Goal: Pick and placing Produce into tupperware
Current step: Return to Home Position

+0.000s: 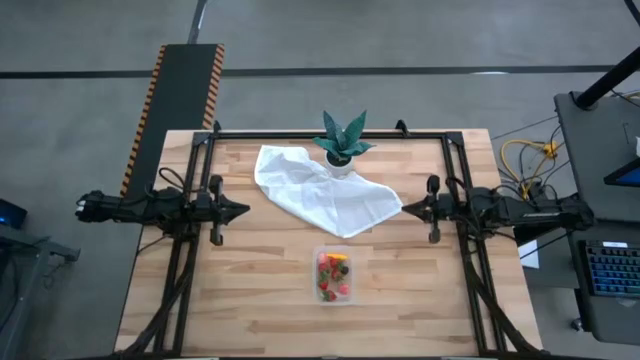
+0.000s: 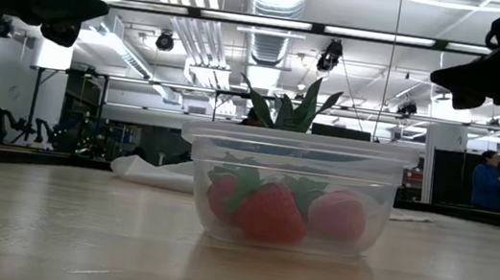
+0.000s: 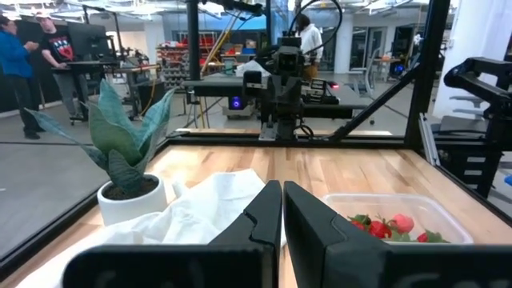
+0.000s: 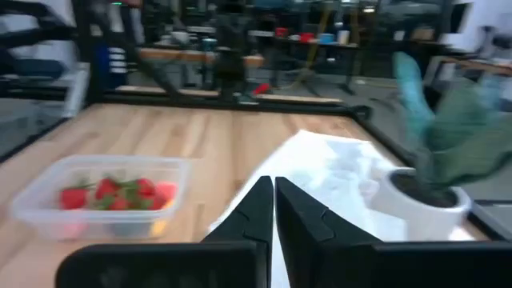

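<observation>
From the near edge of the pale wooden desk (image 1: 230, 290), a small clear plastic tupperware (image 1: 334, 276) with rounded corners stands in the near middle, lidless and upright. The produce (image 1: 333, 272) lies inside it: little red strawberry pieces with green tops, an orange-yellow sliver (image 1: 340, 258) at the far end and a pink piece (image 1: 343, 289) toward the near end. The low view shows the red pieces (image 2: 272, 211) resting on the container's floor.

Just beyond the tupperware and apart from it, a crumpled white cloth (image 1: 325, 195) spreads across the middle of the desk. Its near right corner comes down toward the container. A green spiky potted plant (image 1: 343, 145) in a white pot stands at the cloth's far end, close to the black metal frame (image 1: 330, 133) that rims the desk.

The left gripper (image 1: 245, 210) hangs over the left side of the desk, pointing inward toward the cloth. Its fingers (image 3: 264, 212) are pressed almost together and hold nothing. The right gripper (image 1: 403, 209) mirrors it on the right, its tip near the cloth's right corner, with its fingers (image 4: 256, 204) likewise closed and empty. Both are well apart from the tupperware, and the cloth lies between them.

Far across the room, people (image 2: 491, 181) stand by workbenches.
</observation>
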Motion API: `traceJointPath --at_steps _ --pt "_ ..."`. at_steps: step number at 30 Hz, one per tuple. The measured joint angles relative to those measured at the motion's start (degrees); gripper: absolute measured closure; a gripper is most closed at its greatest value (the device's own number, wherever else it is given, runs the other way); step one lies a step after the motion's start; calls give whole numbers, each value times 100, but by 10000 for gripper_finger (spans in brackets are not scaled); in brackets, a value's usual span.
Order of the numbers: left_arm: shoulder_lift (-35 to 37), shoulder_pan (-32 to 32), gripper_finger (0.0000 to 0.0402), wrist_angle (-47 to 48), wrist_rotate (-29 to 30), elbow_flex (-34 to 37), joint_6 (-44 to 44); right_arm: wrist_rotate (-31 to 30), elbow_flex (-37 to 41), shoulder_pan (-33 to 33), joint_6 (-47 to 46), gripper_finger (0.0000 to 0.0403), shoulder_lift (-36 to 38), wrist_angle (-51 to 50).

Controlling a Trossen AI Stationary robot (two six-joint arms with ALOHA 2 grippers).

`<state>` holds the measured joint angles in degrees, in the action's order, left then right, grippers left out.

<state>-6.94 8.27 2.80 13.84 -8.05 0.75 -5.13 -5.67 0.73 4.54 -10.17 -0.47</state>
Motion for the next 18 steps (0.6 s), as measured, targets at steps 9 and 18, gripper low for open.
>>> traceJointPath --at_steps 9,18 --pt "33 0 401 125 -240 117 -66 107 525 0 -392 395 234 227" --pt "28 0 402 54 -660 248 -195 256 516 -2 -273 395 638 130"
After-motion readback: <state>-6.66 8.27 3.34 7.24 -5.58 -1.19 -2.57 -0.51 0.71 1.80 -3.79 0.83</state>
